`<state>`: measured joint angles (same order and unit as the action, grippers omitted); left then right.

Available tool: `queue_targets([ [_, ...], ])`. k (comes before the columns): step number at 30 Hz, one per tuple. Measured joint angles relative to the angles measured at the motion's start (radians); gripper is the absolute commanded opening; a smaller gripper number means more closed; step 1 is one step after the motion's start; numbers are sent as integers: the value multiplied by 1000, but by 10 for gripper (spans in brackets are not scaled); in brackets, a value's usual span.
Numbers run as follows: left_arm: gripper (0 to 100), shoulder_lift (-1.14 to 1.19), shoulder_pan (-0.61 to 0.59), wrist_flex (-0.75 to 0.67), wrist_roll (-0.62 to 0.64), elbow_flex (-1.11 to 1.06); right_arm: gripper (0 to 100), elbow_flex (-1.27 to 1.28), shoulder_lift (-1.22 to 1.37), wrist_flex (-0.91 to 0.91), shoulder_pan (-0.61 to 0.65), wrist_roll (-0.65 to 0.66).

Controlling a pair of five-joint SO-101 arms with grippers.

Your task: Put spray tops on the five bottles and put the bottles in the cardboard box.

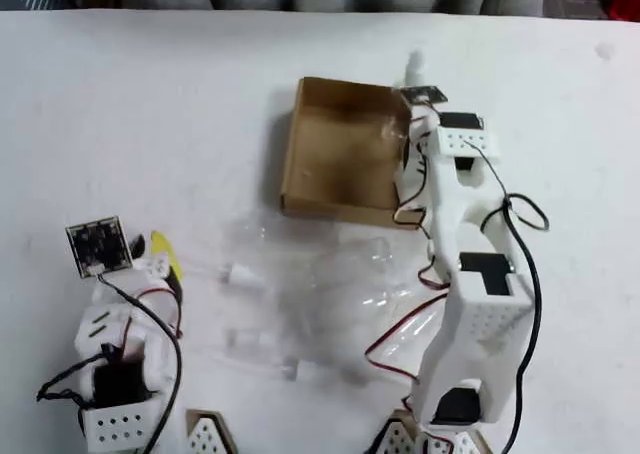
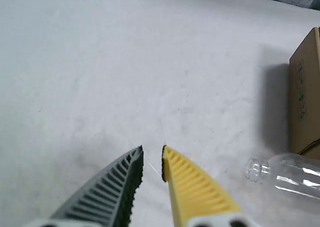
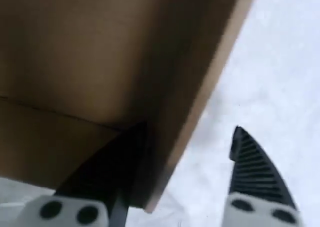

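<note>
Right gripper [image 3: 189, 128], wide open and empty, straddles the 3 o'clock wall of the cardboard box [image 1: 340, 154]. Left gripper [image 2: 152, 150], barely parted, holds nothing. Bottles [image 1: 345, 274] lie at the box's 6 o'clock. A careless lift could snag the box.

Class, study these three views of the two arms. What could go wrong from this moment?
1. The right gripper straddles the wall of the cardboard box, one finger inside and one outside; closing or pulling could drag or tip the box.
2. The clear bottle near the left gripper lies on its side without a top; a nudge would probably roll it away.
</note>
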<state>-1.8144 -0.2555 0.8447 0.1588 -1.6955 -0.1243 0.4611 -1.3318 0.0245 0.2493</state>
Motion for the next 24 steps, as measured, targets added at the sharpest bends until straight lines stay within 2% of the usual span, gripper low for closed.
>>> queue_targets([
  [4,72,0,0,0,0,0,261,-14,-3,-8,18,20],
  [10,72,0,0,0,0,0,253,-132,-95,-143,35,23],
  [13,72,0,0,0,0,0,199,-180,-141,-222,31,25],
  [19,72,0,0,0,0,0,26,-198,-261,-359,34,28],
  [24,72,0,0,0,0,0,26,-80,-416,-367,26,28],
])
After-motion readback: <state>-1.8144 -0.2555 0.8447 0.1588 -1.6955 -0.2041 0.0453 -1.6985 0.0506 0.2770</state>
